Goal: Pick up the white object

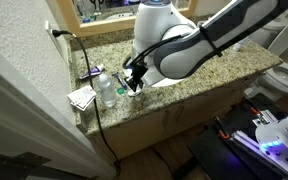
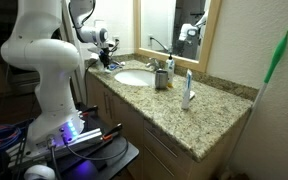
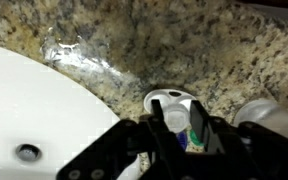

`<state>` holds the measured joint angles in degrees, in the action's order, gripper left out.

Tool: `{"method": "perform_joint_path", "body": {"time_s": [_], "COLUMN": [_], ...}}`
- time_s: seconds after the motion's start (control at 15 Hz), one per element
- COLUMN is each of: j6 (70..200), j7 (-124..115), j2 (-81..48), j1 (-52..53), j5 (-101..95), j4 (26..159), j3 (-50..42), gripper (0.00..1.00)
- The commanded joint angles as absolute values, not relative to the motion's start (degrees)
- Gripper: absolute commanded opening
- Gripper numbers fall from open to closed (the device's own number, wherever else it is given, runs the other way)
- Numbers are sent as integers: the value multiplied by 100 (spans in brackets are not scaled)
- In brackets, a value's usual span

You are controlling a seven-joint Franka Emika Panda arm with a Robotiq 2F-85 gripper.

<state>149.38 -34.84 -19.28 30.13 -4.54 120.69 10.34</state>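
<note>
Granite counter (image 3: 214,45) below me; my end effector (image 3: 187,130) straddles a white object (image 3: 170,101), whether gripping I cannot tell.

White object (image 3: 170,101): small, round-topped, resting on speckled granite counter (image 3: 184,40), just beside white sink (image 3: 34,100) rim.

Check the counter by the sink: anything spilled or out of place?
A shiny, wet-looking patch sits on the counter beside the sink, possibly spilled water or clear wrap; too blurred to tell.
</note>
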Motion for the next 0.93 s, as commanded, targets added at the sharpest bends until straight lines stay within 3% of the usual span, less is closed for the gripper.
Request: {"method": "perform_joint_path", "body": {"time_s": [0.0, 0.27, 0.87], "j6": [15008, 15248, 15949], "j7": [-3219, -2795, -2953], "j2": [-1745, -1799, -2026], "j1": [2821, 2753, 2901], "j5": [-13, 710, 632], "j4": [12359, 12544, 12941], "j3": [1391, 1761, 1552], "gripper": [8, 8, 8]}}
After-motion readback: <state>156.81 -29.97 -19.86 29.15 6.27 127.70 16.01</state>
